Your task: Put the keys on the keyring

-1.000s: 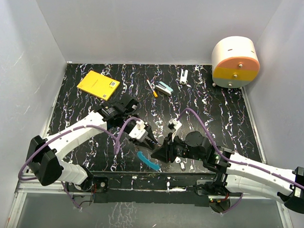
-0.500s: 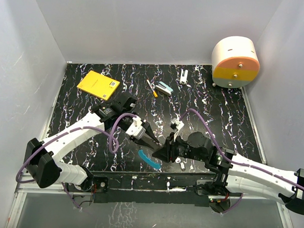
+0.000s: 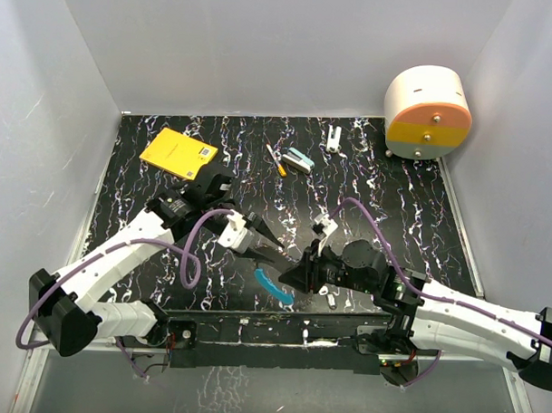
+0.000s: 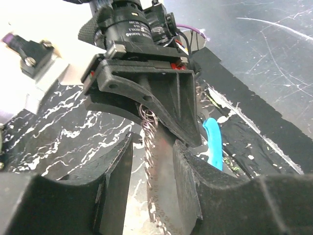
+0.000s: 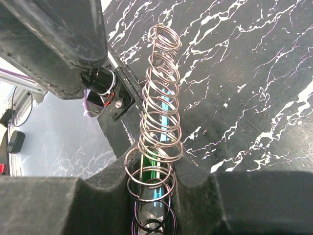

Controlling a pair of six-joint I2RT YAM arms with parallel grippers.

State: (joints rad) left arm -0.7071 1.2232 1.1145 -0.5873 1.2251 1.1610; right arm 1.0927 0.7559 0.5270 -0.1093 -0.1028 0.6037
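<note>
The left arm [image 3: 120, 255] has swung back, its left gripper [image 4: 152, 152] straddling the coiled keyring [image 5: 159, 98] with jaws slightly apart — the right gripper [image 5: 154, 164] pinches that coil, blue arc [image 3: 272, 287] dangling beneath — so threading looks imminent.

Robot lab cell: bare white walls [image 3: 263, 52], black marbled table [image 3: 421, 212], 2 cabled, bolted arms [image 3: 111, 255].
</note>
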